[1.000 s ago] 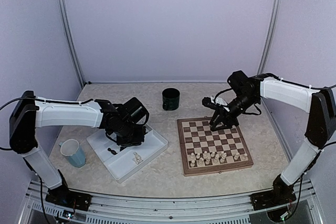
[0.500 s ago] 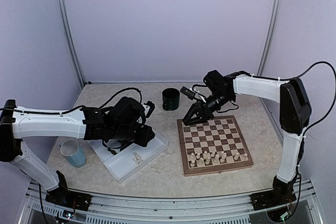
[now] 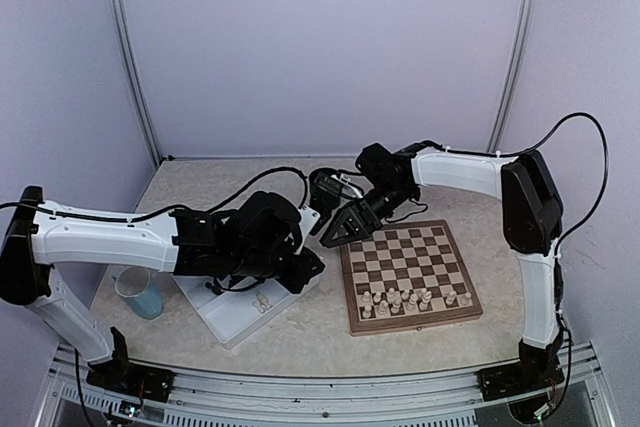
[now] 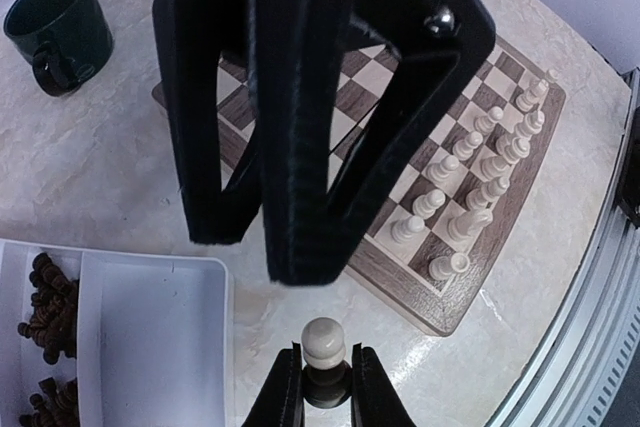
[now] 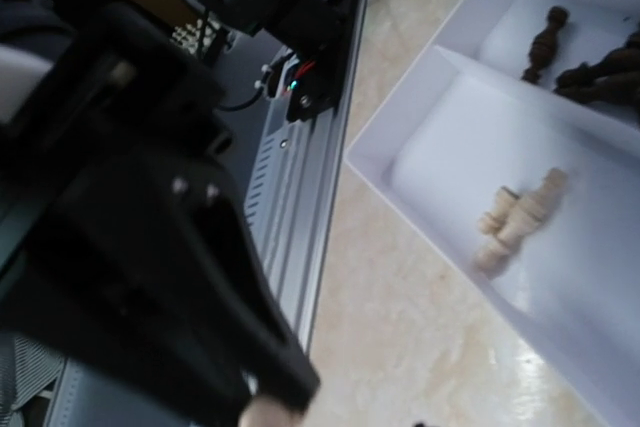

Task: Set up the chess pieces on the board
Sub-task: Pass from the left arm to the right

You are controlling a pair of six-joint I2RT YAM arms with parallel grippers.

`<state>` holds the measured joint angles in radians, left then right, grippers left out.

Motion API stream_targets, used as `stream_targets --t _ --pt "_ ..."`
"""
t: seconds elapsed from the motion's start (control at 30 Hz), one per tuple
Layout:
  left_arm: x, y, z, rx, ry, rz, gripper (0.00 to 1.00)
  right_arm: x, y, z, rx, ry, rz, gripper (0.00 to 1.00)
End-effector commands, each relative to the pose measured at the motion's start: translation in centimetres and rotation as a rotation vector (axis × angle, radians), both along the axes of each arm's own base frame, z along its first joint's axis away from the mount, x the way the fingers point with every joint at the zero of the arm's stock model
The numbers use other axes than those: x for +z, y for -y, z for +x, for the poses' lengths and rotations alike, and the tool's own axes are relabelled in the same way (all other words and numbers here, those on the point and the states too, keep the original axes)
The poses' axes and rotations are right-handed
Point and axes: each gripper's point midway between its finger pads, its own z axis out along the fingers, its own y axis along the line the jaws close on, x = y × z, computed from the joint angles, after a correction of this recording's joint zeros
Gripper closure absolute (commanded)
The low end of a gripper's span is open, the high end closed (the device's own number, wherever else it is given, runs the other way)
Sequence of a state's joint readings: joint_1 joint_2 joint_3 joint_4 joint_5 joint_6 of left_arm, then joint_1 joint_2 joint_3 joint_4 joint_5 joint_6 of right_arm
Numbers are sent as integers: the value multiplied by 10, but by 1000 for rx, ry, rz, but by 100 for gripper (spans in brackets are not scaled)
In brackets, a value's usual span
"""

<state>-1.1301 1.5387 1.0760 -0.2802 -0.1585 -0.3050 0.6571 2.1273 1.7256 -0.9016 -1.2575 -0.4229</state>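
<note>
left end effector (image 4: 323, 375) clamped on one cream pawn (image 4: 323, 340); right end effector (image 3: 336, 239) fingers apart.

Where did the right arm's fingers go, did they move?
Yes. The right fingers slid left along the board, from above its far edge to just off its far left corner.
</note>
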Motion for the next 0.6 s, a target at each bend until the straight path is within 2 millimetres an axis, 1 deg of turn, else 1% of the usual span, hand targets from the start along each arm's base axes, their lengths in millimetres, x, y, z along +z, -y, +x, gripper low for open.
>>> stream_targets --t 0.0,0.1,0.3,0.57 --pt "10 14 3 -28 47 -5 93 -2 -7 -13 24 -38 -31 60" --pt "9 15 3 -28 51 5 93 -9 -7 -18 27 -44 -57 60" --pt "11 17 4 -25 59 2 93 -13 -8 -22 35 -56 -68 61" --pt "13 17 7 -6 75 1 93 -26 -8 -27 41 -76 -105 68"
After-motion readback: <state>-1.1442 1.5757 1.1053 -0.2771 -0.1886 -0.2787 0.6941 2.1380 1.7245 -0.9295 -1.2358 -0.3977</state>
